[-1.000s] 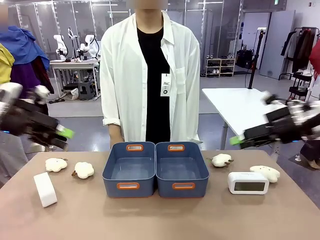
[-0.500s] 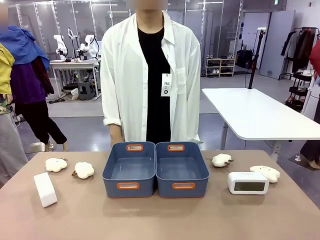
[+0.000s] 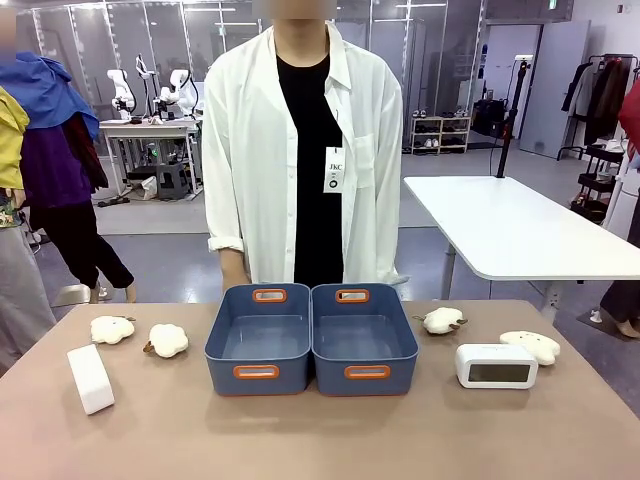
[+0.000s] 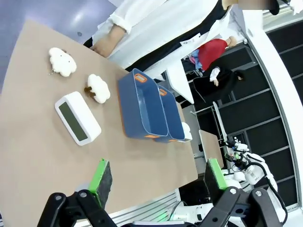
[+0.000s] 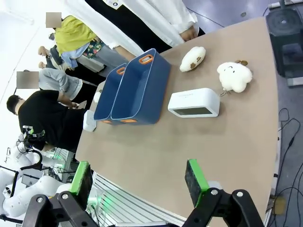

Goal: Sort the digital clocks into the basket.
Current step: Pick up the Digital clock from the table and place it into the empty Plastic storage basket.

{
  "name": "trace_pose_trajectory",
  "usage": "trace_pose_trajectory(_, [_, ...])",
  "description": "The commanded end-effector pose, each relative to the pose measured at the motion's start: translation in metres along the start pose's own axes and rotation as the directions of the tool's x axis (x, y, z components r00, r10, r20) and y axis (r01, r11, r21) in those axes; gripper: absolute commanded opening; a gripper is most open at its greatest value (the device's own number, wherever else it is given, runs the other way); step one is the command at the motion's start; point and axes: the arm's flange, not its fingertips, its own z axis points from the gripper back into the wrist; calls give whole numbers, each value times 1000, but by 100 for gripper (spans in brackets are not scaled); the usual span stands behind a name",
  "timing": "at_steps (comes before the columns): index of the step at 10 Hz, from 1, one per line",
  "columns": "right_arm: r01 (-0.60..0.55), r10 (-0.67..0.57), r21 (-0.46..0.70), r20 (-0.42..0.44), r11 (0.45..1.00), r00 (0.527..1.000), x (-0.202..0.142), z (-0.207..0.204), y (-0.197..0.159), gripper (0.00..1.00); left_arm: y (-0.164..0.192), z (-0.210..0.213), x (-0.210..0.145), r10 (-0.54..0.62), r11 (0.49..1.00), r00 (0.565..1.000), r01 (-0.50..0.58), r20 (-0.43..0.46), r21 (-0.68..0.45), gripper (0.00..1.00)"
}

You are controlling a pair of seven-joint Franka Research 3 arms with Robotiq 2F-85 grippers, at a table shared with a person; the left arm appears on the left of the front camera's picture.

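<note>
The left gripper and the right gripper are held above the table, jaws spread wide with nothing between them. One digital clock is seen near the table's left end. The other digital clock is stood upright at the right, just beside a plush toy. Between the clocks, two blue baskets are set touching, side by side.

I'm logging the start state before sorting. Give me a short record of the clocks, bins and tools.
left clock: on the table, left of the bins
right clock: on the table, right of the bins, display toward the robot
left bin: empty
right bin: empty
left tool: open, empty, above the table
right tool: open, empty, above the table
clocks sorted: none
</note>
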Motion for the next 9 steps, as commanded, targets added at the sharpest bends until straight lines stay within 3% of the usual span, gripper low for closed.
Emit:
trace_pose_trajectory(1, [-32, 33, -13, 18, 999, 999, -37, -31, 17, 100, 11, -7, -1, 58, 996, 998, -61, 40, 65, 100])
trace_pose_trajectory(2, [0, 0, 0, 0, 1000, 1000, 0, 0, 0, 100, 0, 0, 0, 0, 1000, 1000, 0, 0, 0, 100])
trace_pose_trajectory(9, [0, 0, 0, 0, 1000, 1000, 0, 0, 0, 100, 0, 0, 0, 0, 1000, 1000, 0, 0, 0, 100])
